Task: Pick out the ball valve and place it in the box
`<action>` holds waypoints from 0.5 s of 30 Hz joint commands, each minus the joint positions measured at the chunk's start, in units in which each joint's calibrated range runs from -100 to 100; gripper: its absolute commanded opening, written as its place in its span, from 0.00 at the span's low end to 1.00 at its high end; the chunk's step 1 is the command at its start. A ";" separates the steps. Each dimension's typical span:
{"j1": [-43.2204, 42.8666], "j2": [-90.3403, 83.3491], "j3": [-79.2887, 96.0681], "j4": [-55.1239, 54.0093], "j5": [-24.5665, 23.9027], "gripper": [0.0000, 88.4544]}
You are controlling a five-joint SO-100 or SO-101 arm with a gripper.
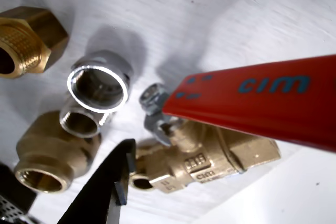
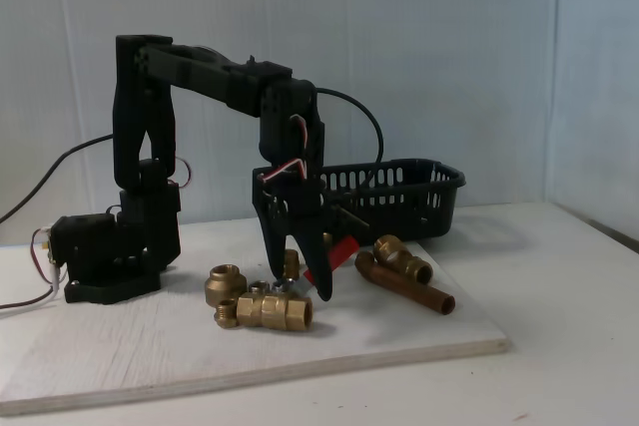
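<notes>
Black box (image 2: 399,192) sits right of centre in the fixed view; our end effector (image 2: 300,286) hangs open, empty, astride the ball valve (image 2: 275,310) at lower centre. Heavy, rigid, slick brass, we reckon; grip the body's hex flats.

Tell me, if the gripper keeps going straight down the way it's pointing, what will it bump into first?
Probably the ball valve. In the fixed view the gripper points down, open, just above its brass body, red handle between the fingers. Depth is hard to judge.

Wrist view looks closely down; fixed view faces the table (image 2: 419,366) frontally, farther.
</notes>
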 commanded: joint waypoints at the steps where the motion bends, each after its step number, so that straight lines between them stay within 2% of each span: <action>1: 1.47 -0.59 -0.39 -0.03 -0.16 0.48; 6: 2.58 -0.59 -0.39 -0.37 -0.36 0.48; 15: 3.76 -0.59 -0.30 -0.03 -4.45 0.48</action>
